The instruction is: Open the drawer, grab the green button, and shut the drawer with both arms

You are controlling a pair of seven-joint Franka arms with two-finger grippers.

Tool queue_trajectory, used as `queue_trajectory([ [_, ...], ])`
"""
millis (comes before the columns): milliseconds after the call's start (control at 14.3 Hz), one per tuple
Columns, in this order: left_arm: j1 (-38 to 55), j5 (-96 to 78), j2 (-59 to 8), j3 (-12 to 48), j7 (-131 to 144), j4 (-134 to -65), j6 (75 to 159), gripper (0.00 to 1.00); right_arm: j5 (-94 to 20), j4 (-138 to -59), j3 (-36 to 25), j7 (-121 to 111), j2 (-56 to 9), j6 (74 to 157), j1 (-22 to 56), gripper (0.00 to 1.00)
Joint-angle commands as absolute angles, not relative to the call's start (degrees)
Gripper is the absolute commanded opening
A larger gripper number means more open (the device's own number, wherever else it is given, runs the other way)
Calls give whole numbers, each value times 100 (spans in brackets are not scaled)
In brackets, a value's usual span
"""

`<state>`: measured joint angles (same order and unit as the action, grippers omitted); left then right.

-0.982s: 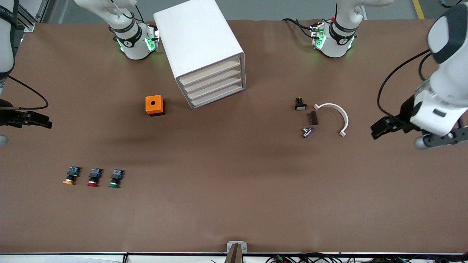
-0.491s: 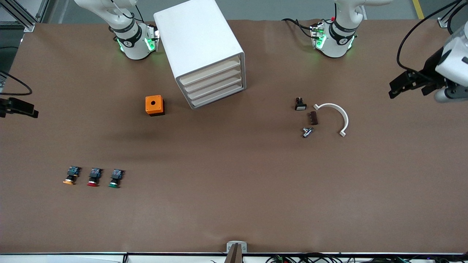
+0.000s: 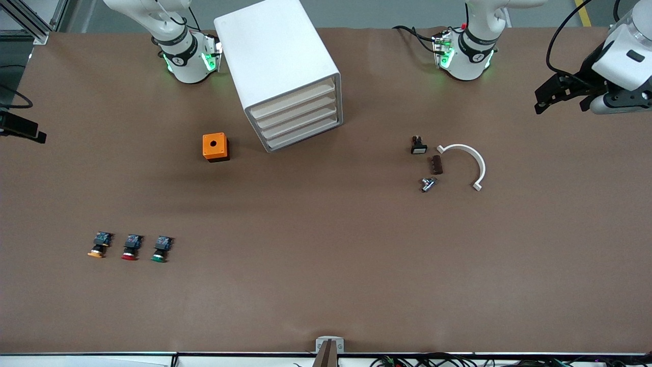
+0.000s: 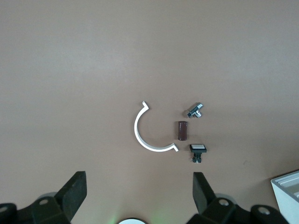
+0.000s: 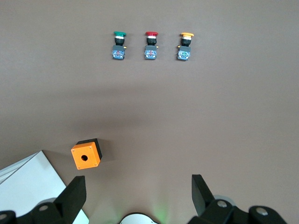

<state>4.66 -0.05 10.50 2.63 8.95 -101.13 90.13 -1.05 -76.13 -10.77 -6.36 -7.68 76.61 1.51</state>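
Cabinet (image 3: pixel 282 71) shut, third drawer (image 3: pixel 299 125) not pulled; neither gripper near it. Both arms have swung up and outward since a second ago. Left gripper (image 4: pixel 139 196) released, over the white clip. Right gripper (image 5: pixel 138 196) released, empty. Green button (image 3: pixel 161 248) on the table, well clear of both jaws. Task barely begun.

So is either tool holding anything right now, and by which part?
Nothing is held. The left tool and the right tool are both open and empty.

Brown table (image 3: pixel 326 285) (grey floor (image 3: pixel 377 12))
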Motion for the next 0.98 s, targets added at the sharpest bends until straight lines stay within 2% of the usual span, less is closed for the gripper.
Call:
queue_trajectory([
  [0,448,-18,1151,378,748,-10196,9097,100,-132,-7866,-1028,-492,-405,7725,229,100],
  [351,369,-18,897,317,756,-9932,9079,100,-132,-9279,-1028,-492,587,8595,229,100],
  [911,369,9,615,308,791,-9475,9079,100,-132,-9474,-1002,-492,773,8569,194,100],
])
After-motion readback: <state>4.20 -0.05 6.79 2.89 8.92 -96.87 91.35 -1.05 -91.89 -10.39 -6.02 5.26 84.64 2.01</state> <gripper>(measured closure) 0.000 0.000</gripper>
